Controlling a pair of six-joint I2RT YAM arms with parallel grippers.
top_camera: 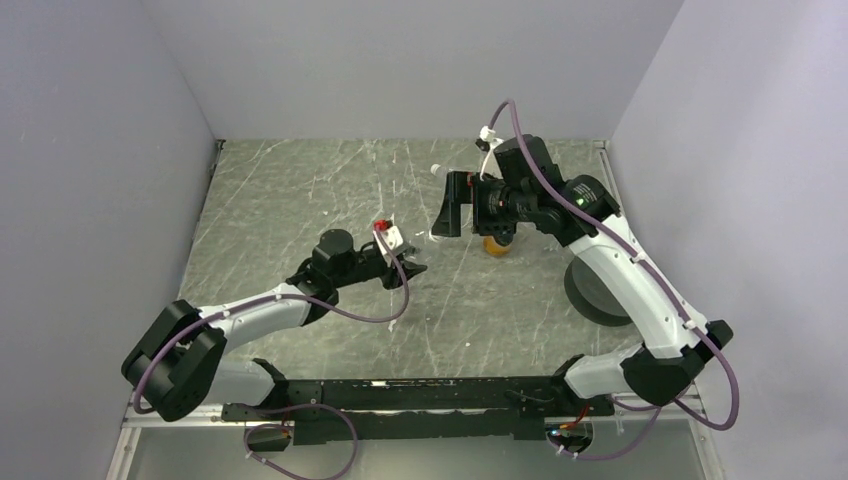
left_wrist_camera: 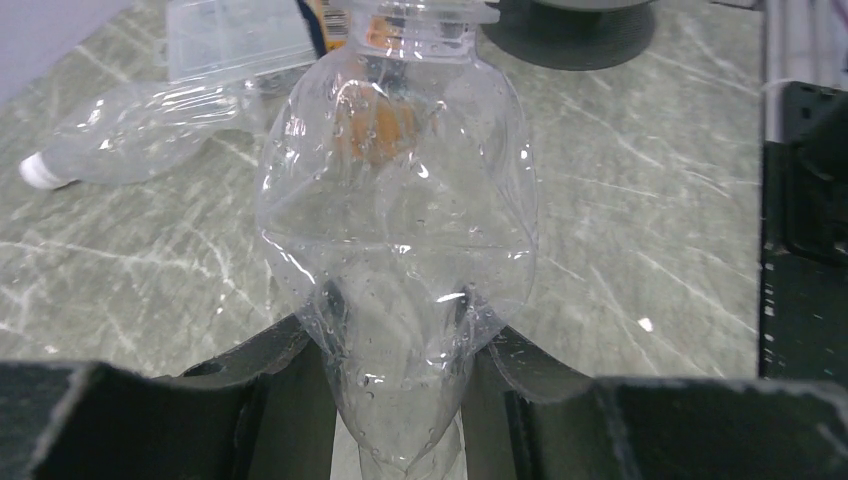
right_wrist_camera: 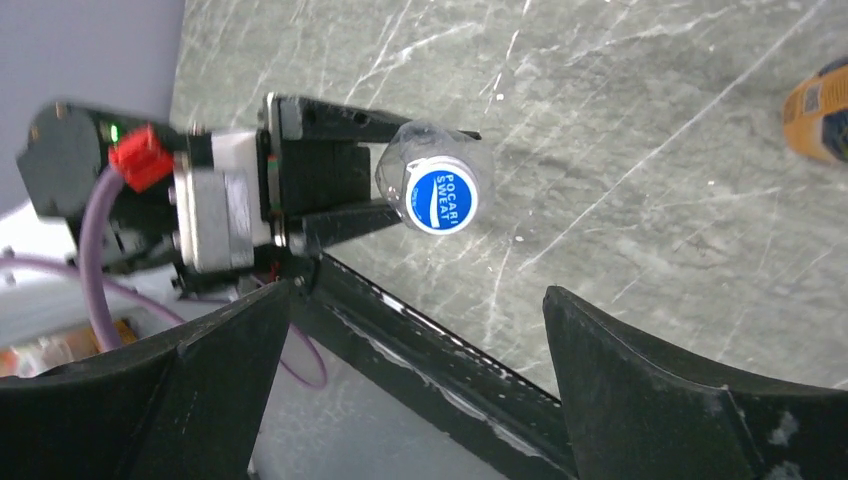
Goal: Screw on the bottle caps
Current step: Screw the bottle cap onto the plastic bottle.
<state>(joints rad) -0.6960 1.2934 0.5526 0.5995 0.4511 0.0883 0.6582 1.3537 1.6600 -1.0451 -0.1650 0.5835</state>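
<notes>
Left end effector (left_wrist_camera: 400, 345) clamps the clear bottle (left_wrist_camera: 400, 230) over the tabletop (right_wrist_camera: 650, 120), blue cap (right_wrist_camera: 443, 198) on its neck; your right end effector (right_wrist_camera: 415, 300) is spread apart. If barely threaded, that cap could drop off.

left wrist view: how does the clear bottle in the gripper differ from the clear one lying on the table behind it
The held bottle is clamped between the left gripper fingers; the lying bottle rests on its side on the table, untouched. The held bottle wears a blue cap, seen from the right wrist; the lying bottle has a white cap. Both are clear, dented plastic with caps on.
</notes>
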